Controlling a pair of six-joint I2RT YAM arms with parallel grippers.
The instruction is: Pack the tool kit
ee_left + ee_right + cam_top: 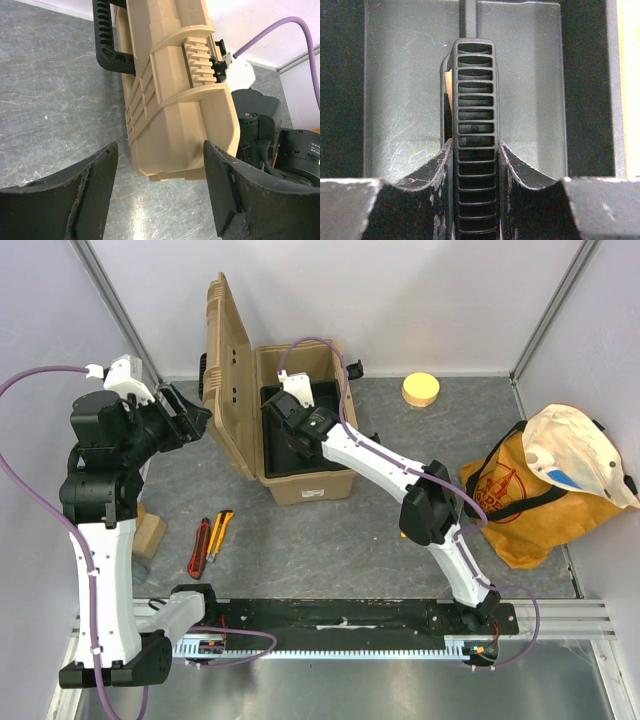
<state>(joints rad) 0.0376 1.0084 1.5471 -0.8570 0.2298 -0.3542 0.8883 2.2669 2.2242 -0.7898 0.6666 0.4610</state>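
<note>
Far left, the left arm point(104, 540) stands bent at the left edge of the table point(350, 550), with a wooden block point(151, 534) just beside it. The left jaws are released and spread wide. In the left wrist view we see the ribbed tan end of the toolbox lid point(170, 100) between the two fingers point(95, 185), and no contact shows. The lid stands upright, its black top handle point(107, 45) on the outer face.

Nearer the front of the table, apart from the box, two hand tools lie side by side: a red one point(199, 550) and a yellow one point(221, 532).

Next, the toolbox point(305, 483) sits open at the back middle of the table, with the black inner tray point(400, 90) inside.

The right arm point(385, 465) reaches in from the right base. The right jaws are clenched on the tray handle point(476, 100) — we see the ribbed black bar pinched between both fingers point(437, 170) in the right wrist view.

Further right, a round yellow disc point(421, 389) lies near the back wall. At the right edge is an orange fabric bag point(520, 505) with a white cap-like thing point(575, 455) on top.
</note>
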